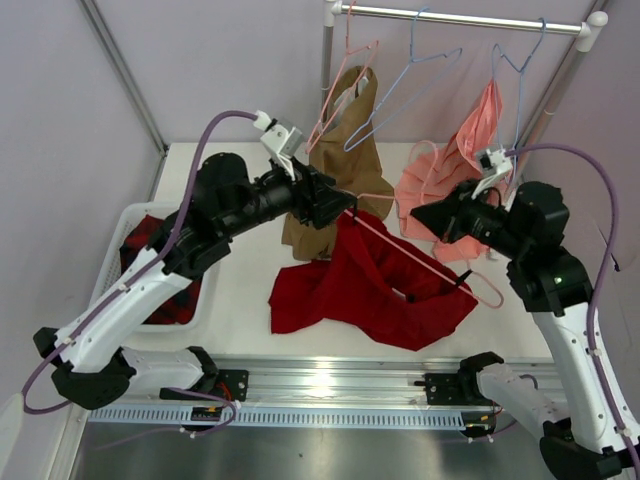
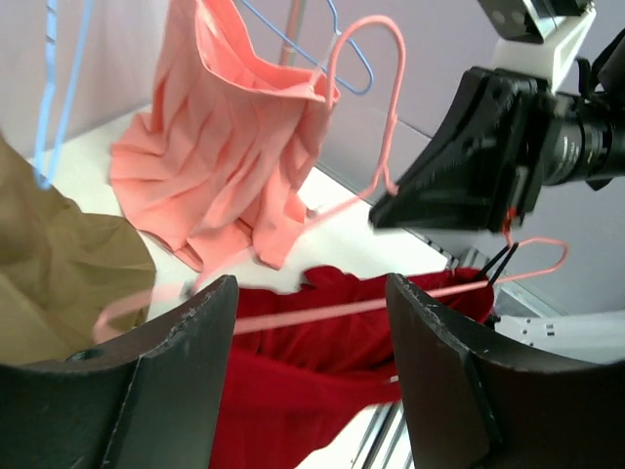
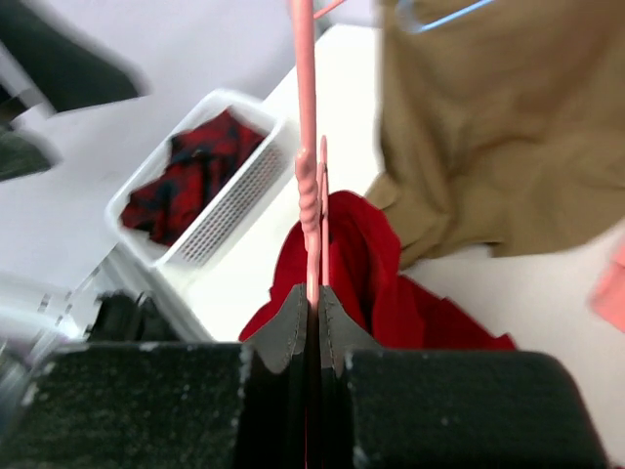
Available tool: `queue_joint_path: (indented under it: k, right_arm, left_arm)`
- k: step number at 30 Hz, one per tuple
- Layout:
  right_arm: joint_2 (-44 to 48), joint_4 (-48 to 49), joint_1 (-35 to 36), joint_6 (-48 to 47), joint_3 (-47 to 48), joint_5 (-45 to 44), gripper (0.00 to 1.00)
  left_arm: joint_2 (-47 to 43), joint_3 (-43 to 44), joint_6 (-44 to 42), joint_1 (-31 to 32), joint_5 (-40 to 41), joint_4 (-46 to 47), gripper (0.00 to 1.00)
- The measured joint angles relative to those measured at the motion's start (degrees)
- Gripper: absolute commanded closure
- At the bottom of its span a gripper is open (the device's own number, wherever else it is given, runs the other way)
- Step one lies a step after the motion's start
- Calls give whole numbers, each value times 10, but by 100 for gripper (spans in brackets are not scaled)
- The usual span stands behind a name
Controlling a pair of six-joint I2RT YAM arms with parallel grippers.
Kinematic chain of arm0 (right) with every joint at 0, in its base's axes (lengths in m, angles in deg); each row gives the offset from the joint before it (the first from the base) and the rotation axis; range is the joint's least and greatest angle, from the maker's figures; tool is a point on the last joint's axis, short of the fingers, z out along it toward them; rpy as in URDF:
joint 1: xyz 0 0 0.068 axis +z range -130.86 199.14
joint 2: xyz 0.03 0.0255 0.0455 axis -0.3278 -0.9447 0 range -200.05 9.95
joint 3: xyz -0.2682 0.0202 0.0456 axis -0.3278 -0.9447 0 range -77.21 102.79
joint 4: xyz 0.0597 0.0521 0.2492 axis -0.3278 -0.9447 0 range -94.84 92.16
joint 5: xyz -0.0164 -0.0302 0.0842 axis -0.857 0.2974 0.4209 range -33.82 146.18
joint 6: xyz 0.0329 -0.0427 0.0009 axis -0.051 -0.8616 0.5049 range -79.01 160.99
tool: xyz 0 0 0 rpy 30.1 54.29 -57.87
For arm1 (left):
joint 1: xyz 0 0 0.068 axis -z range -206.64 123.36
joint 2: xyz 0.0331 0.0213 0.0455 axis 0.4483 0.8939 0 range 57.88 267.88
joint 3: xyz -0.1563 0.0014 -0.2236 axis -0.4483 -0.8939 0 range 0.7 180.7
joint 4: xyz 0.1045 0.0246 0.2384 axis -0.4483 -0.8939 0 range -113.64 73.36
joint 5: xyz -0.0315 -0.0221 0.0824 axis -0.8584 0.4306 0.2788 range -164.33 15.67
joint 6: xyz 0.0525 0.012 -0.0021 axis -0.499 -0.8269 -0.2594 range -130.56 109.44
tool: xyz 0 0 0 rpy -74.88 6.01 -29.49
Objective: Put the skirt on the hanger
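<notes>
No text, label or brand legible anywhere, small print possibly lost to blur

Identify the skirt [image 1: 380, 290] as solid deep red, the hanger [image 3: 305, 98] as pale pink. The plaid garment [image 3: 195, 166] is red-and-black; the tan garment [image 1: 345, 150] is plain.

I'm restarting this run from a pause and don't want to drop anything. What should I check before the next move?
1. Right end effector shut on hanger: ok.
2. Left end effector open, holding nothing: ok.
3. Skirt lifted off table: not ok, much of it lies there.
4. Clip gripping skirt: ok.
5. Tan garment clear of left end effector: cannot tell, it is close behind.
</notes>
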Motion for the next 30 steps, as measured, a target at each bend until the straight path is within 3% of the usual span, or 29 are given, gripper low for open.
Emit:
queue_joint_path:
  k: [10, 22, 30]
  right_arm:
    - [-75, -103, -128, 0, 195, -62, 100]
    - [-190, -54, -132, 10, 263, -169, 100]
    - [-270, -13, -98, 3, 320, -273, 100]
  left_arm:
    - [-33, 67, -7, 0, 37, -56, 33]
    - [-50, 70, -7, 0, 40, -85, 33]
    - [-62, 70, -8, 0, 40, -98, 34]
